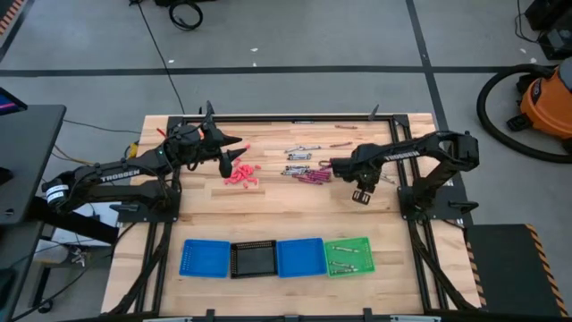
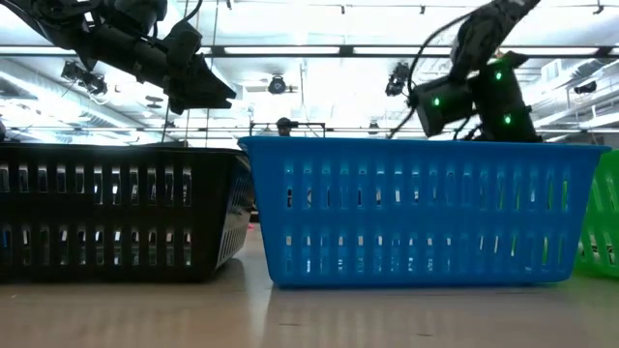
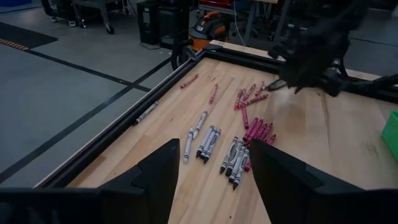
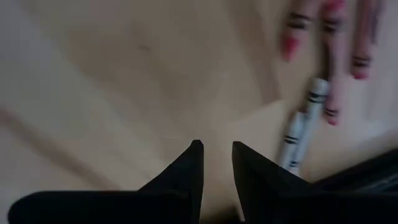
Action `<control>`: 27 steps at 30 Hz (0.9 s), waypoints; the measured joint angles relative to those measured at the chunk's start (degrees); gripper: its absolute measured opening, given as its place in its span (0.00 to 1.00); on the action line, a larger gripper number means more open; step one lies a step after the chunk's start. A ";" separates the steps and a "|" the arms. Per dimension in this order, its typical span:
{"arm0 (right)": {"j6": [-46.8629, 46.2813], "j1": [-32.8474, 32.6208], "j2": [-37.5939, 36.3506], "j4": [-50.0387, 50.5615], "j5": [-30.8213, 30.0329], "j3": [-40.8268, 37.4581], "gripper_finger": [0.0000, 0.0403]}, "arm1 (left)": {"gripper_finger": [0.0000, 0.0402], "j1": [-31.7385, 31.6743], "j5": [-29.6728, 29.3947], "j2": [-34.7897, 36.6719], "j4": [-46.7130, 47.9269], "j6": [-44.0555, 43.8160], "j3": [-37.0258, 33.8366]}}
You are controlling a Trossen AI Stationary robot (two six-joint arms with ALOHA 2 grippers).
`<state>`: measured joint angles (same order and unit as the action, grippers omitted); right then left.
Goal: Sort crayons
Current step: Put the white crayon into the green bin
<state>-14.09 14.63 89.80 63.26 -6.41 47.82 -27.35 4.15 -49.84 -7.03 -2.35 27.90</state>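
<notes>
Crayons lie loose on the wooden table beside a heap of small red-pink pieces: grey ones and maroon ones in the far middle. The left wrist view also shows grey crayons and maroon crayons. My left gripper is half open and empty above the red-pink heap. My right gripper points down close over bare table right of the maroon crayons, its fingers a narrow gap apart and empty. A grey crayon lies beside it.
Four flat trays stand in a row at the near edge: blue, black, blue and green, the green one holding a few crayons. Black rails frame the table. Bare wood lies between crayons and trays.
</notes>
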 joint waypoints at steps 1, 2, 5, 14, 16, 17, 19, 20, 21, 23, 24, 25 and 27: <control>0.67 1.44 0.00 -0.01 0.00 -0.25 0.23 | 0.51 0.00 0.02 0.00 0.00 0.00 0.00; 1.25 2.84 0.00 -0.03 0.00 -0.46 0.23 | 0.51 0.00 0.02 0.00 0.00 0.00 0.00; 2.36 6.71 0.00 1.28 -0.05 -0.77 0.23 | 0.51 0.00 0.02 0.00 0.00 0.00 0.00; 4.98 12.79 0.00 4.01 -1.22 -0.51 0.23 | 0.51 0.00 0.00 0.00 0.02 0.03 0.00; 5.25 13.95 0.00 4.01 -2.00 -0.49 0.23 | 0.51 0.00 0.01 0.00 0.02 0.02 -0.01; 5.24 14.43 0.00 4.01 -2.16 -0.49 0.23 | 0.51 0.00 0.02 0.00 0.02 0.02 0.00; 5.22 15.17 0.00 3.91 -2.23 -0.49 0.23 | 0.51 0.00 0.02 0.00 0.02 0.02 0.00; 5.30 15.34 0.00 3.73 -2.34 -0.49 0.23 | 0.51 0.00 0.02 0.00 0.02 0.02 0.00; 5.47 15.48 0.00 3.21 -2.34 -0.58 0.23 | 0.51 0.00 0.00 0.00 0.02 0.02 -0.01; 6.28 15.67 0.00 1.37 -2.09 -1.46 0.23 | 0.51 0.00 0.00 0.00 0.02 0.03 0.00; 6.61 15.76 0.00 0.62 -1.63 -2.12 0.23 | 0.51 0.00 0.00 0.00 0.04 0.02 0.00; 6.84 15.78 0.00 -0.27 -1.28 -2.90 0.23 | 0.51 0.00 0.00 0.00 0.04 0.02 -0.01; 7.14 15.78 0.00 -1.88 -1.28 -4.60 0.23 | 0.51 0.00 0.02 0.00 0.07 0.02 0.00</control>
<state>-6.95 30.41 89.80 61.37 -7.69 43.21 -27.35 4.16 -49.84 -6.96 -2.33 27.90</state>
